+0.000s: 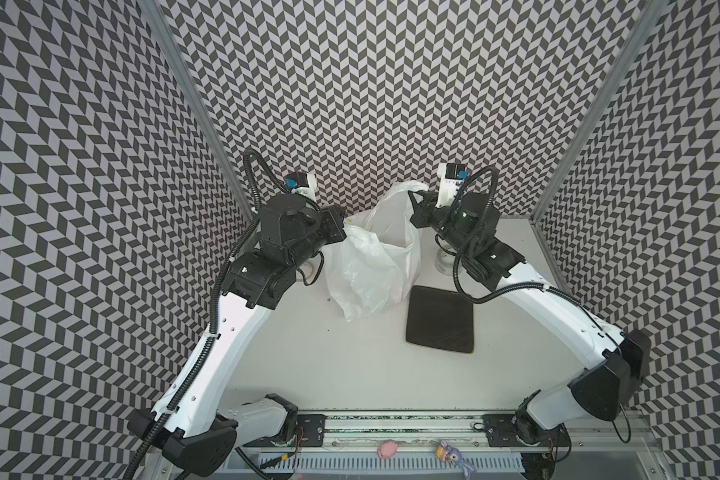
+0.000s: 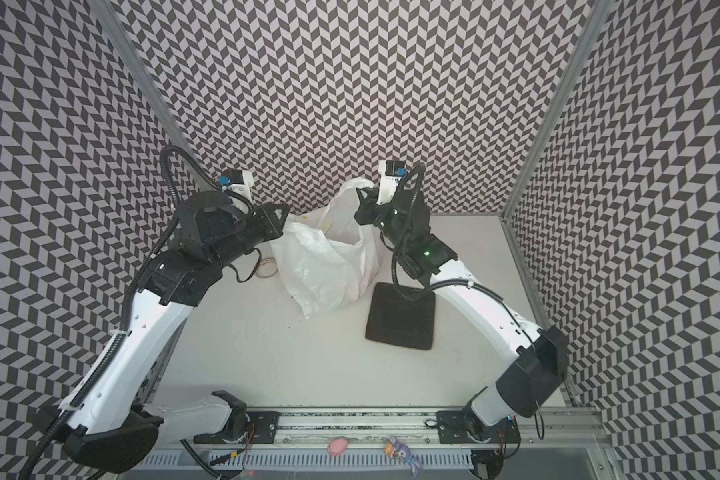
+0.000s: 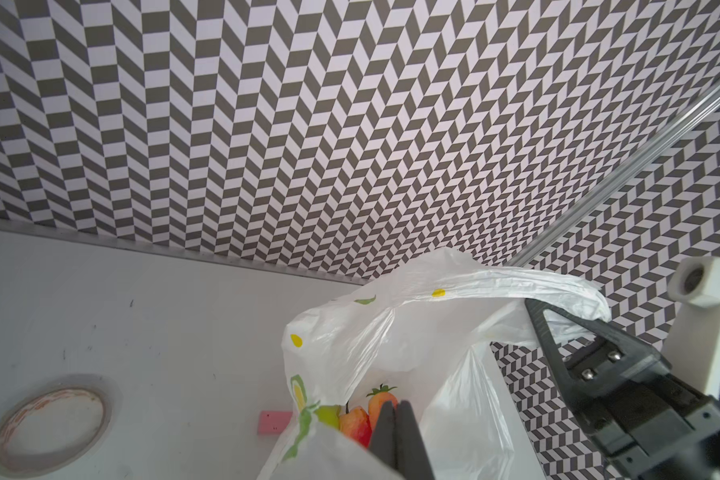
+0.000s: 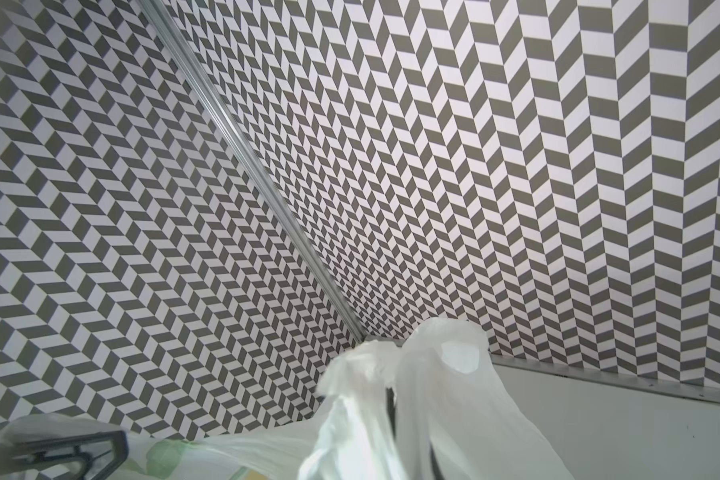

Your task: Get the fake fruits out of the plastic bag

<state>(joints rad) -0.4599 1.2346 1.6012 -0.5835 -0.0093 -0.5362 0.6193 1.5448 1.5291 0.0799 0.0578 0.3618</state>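
I am wearing white shells along my left arm [image 1: 225, 332] and right arm [image 1: 558, 305], with black housings capping every joint. Black ribbed cables [image 1: 216, 299] are running beside the shells, cinched by white ties. A green light [image 1: 465, 215] is glowing on my right wrist. White camera mounts [image 1: 449, 185] are carrying blue parts. My right gripper [image 3: 532, 304] is showing black triangular fingers [image 3: 558, 353] and silver screws [image 3: 613, 355]; my left gripper [image 3: 395, 406] is showing plain dark grey ones
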